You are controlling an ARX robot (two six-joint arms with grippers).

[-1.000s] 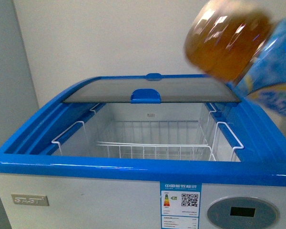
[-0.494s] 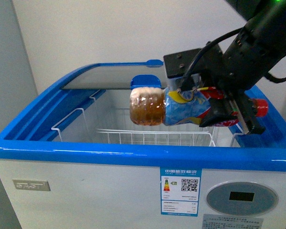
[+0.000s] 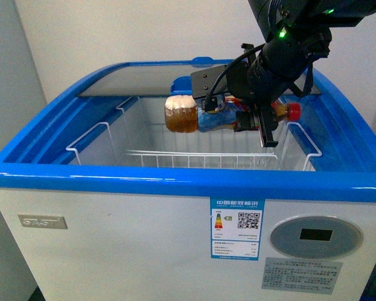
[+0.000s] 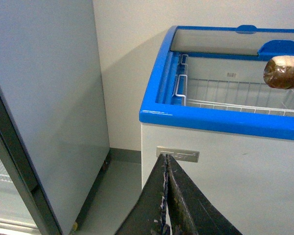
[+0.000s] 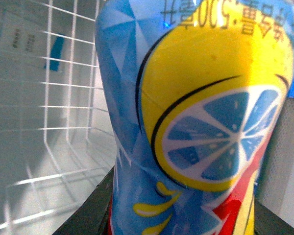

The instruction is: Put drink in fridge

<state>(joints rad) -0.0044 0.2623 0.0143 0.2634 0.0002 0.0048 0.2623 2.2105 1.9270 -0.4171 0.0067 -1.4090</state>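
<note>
We recorded the right claw (image 3: 254,122) clamped on the clear plastic bottle of amber-orange drink (image 3: 191,116), gripping it around its blue-and-yellow label (image 5: 201,122). The bottle lay horizontal in the air, red cap toward the robot's right and amber base toward its left. It was above the open mouth of the white chest fridge with blue rim (image 3: 175,183). It hung over the white wire baskets (image 3: 200,158) without touching them. The curved glass lid (image 3: 135,81) sat at the rear of the opening. We noted the left claw (image 4: 165,164) pressed together, holding nothing, low before the fridge front, near the tall grey cabinet (image 4: 44,98).
</note>
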